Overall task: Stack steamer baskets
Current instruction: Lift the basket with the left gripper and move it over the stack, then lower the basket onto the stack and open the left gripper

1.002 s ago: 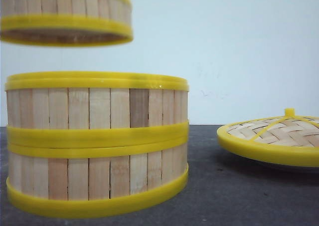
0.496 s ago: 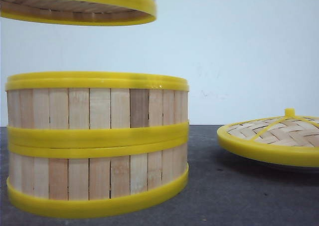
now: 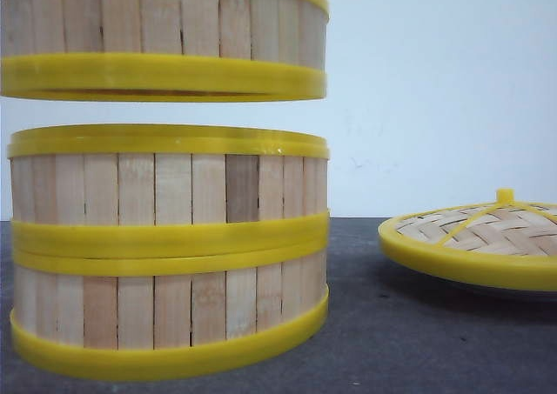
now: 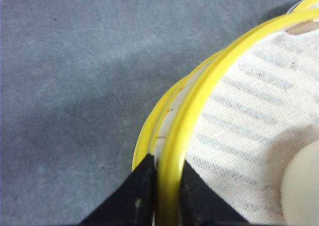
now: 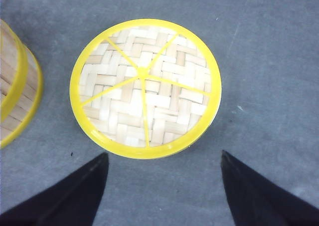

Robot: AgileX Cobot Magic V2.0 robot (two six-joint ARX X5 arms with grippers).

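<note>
Two steamer baskets stand stacked at the left of the dark table, a lower one [image 3: 170,303] and an upper one [image 3: 170,181]. A third steamer basket [image 3: 165,33] hangs level just above them, a narrow gap below its bottom rim. My left gripper [image 4: 167,162] is shut on that basket's yellow top rim [image 4: 199,96], one finger inside the wall and one outside. Inside it lies a white striped cloth [image 4: 249,116]. My right gripper [image 5: 163,153] is open, hanging over bare table beside the lid. Neither gripper shows in the front view.
A domed woven lid [image 3: 474,237] with a yellow rim and knob lies to the right of the stack, seen from above as a lid [image 5: 144,86] in the right wrist view. The stack's edge [image 5: 15,91] shows beside it. A pale round thing [image 4: 301,186] lies on the cloth.
The held basket has moved right from the upper left, rose briefly, then came down to hang directly over the stack. The stack and the lid have not moved.
</note>
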